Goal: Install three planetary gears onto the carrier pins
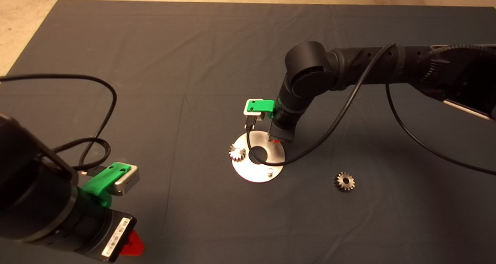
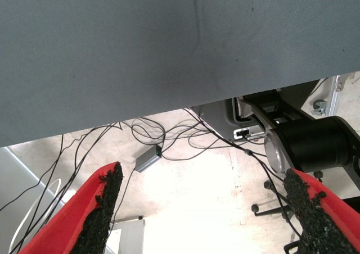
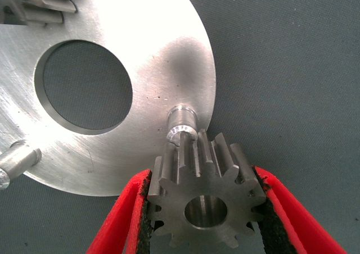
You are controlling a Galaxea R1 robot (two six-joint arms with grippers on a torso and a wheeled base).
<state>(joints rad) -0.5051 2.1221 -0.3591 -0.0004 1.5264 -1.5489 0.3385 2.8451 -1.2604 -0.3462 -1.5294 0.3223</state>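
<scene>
Right gripper [image 3: 202, 209] clamps a small grey toothed metal gear [image 3: 203, 200] just above the shiny round disc's [image 3: 129, 35] far pin [image 3: 181, 121]; centre bore over pin, lower squarely

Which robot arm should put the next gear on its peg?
The right one. The right gripper already holds a gear just above a bare pin on the disc. The left gripper waits open at the mat's edge.

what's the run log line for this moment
right end effector: shut on gear above pin | seated gear | loose gear on mat | left end effector: open, parked
</scene>
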